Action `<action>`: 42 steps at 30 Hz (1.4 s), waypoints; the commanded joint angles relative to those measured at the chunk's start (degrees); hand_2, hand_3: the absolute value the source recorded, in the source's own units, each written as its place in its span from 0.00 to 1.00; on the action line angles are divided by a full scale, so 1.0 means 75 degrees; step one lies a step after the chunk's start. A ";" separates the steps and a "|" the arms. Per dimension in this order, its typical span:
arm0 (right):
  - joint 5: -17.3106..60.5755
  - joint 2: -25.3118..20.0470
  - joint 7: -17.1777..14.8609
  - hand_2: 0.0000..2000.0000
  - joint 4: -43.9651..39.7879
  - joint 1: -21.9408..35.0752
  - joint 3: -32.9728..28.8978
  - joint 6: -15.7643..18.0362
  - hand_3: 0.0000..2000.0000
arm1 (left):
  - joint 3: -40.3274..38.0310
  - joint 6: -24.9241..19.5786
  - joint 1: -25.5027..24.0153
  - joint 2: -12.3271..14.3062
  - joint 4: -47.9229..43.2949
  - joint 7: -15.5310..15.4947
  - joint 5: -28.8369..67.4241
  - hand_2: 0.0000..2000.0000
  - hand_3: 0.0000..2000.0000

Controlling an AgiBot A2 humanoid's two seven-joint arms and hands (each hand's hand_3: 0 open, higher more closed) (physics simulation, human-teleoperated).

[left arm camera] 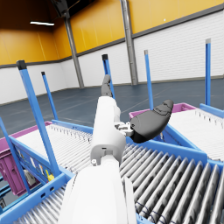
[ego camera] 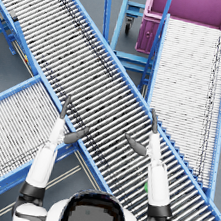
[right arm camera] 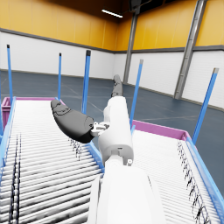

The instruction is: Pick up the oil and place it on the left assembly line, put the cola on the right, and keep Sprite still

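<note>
No oil or cola bottle shows in any view. My left hand (ego camera: 67, 126) hovers over the near edge of the diagonal roller conveyor (ego camera: 89, 63), fingers straight and thumb spread, holding nothing. My right hand (ego camera: 147, 137) mirrors it further right over the same rollers, also holding nothing. In the left wrist view the left hand (left arm camera: 148, 123) stands above grey rollers with nothing under it. The right wrist view shows the right hand (right arm camera: 72, 121) likewise over bare rollers. A small green patch (ego camera: 146, 187) peeks out beside my right forearm; I cannot tell what it is.
A left roller line (ego camera: 8, 127) runs lower, beside my left arm. A right roller line (ego camera: 187, 84) leads up to a pink bin (ego camera: 194, 9). Blue frame rails and upright posts (left arm camera: 37, 113) border all the lines. Grey floor lies between them.
</note>
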 commanded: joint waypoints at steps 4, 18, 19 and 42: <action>0.0002 -0.0091 0.0000 0.00 0.0030 0.0056 -0.0110 0.0000 0.00 | -0.0108 0.0000 0.0057 0.0090 -0.0030 0.0000 0.0002 0.00 0.00; 0.0002 -0.0289 0.0000 0.00 0.0053 -0.0011 -0.0235 0.0000 0.00 | -0.0230 0.0000 -0.0010 0.0284 -0.0053 0.0000 0.0002 0.00 0.00; 0.0002 -0.0304 0.0000 0.00 0.0053 -0.0013 -0.0246 0.0000 0.00 | -0.0241 0.0000 -0.0012 0.0298 -0.0053 0.0000 0.0002 0.00 0.00; 0.0000 -0.0600 0.0000 0.00 0.0039 -0.0064 -0.0465 0.0000 0.00 | -0.0462 0.0000 -0.0076 0.0586 -0.0088 0.0000 0.0000 0.00 0.00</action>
